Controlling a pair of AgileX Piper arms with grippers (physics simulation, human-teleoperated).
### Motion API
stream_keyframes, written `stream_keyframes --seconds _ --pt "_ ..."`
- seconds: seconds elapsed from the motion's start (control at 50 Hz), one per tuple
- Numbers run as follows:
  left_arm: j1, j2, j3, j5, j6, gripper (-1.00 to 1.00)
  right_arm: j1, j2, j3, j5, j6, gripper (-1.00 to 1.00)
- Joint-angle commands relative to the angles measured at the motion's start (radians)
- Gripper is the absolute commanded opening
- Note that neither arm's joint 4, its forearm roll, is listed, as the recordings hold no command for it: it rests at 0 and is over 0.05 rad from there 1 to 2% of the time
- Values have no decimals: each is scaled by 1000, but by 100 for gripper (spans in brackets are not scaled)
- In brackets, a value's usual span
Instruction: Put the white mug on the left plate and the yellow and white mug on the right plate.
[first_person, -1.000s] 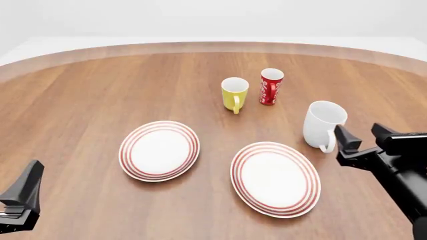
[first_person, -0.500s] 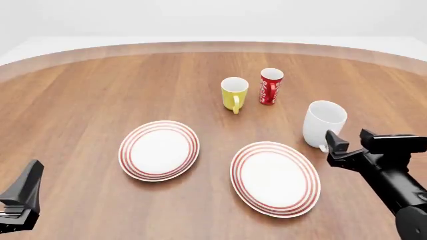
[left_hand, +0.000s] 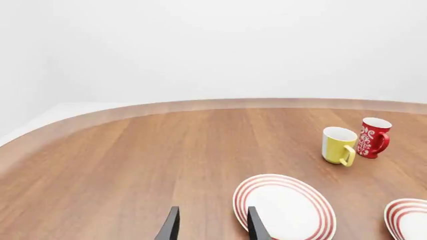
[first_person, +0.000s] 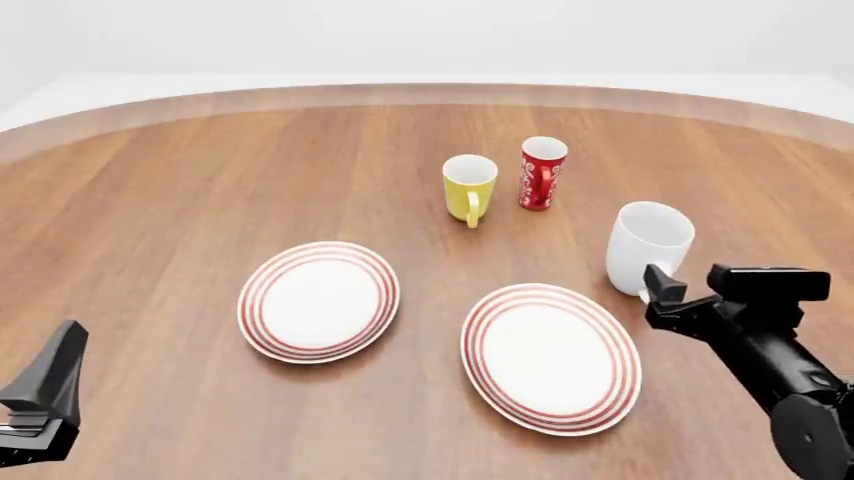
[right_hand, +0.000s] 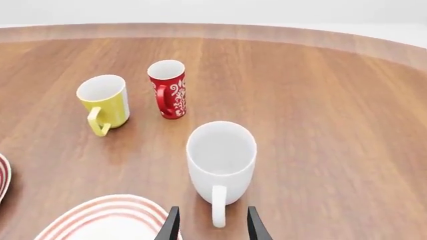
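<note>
The white mug (first_person: 650, 246) stands upright at the right, its handle toward me, beyond the right plate (first_person: 550, 357). My right gripper (first_person: 694, 287) is open just in front of the handle. In the right wrist view the mug (right_hand: 221, 159) is straight ahead and its handle lies between the open fingers of the gripper (right_hand: 213, 216) without touching them. The yellow and white mug (first_person: 469, 187) stands farther back near the middle. The left plate (first_person: 319, 300) is bare. My left gripper (first_person: 47, 400) is open and empty at the near left; in the left wrist view the gripper (left_hand: 213, 220) is beside the left plate (left_hand: 287, 207).
A red-and-white patterned cup (first_person: 542, 173) stands right of the yellow mug, also in the right wrist view (right_hand: 167, 89). The wooden table (first_person: 174, 190) has a curved far edge.
My right gripper has moved left and a little down, closing in on the white mug's handle. The left arm, mugs and plates have not moved.
</note>
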Motion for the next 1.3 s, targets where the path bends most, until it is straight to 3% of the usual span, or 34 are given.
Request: stream_keyframes --seconds 0.02,0.6,0.62,0.74,1.3 --pt "0 0 0 0 0 100 -8 46 -23 -8 4 100" --pt "0 0 0 0 0 100 -19 143 -92 27 -1 100" --pt "0 0 0 0 0 100 -33 198 -147 91 17 100" --pt "0 0 0 0 0 100 -37 223 -171 111 22 100" --pt "0 0 0 0 0 100 -3 299 -203 129 44 100"
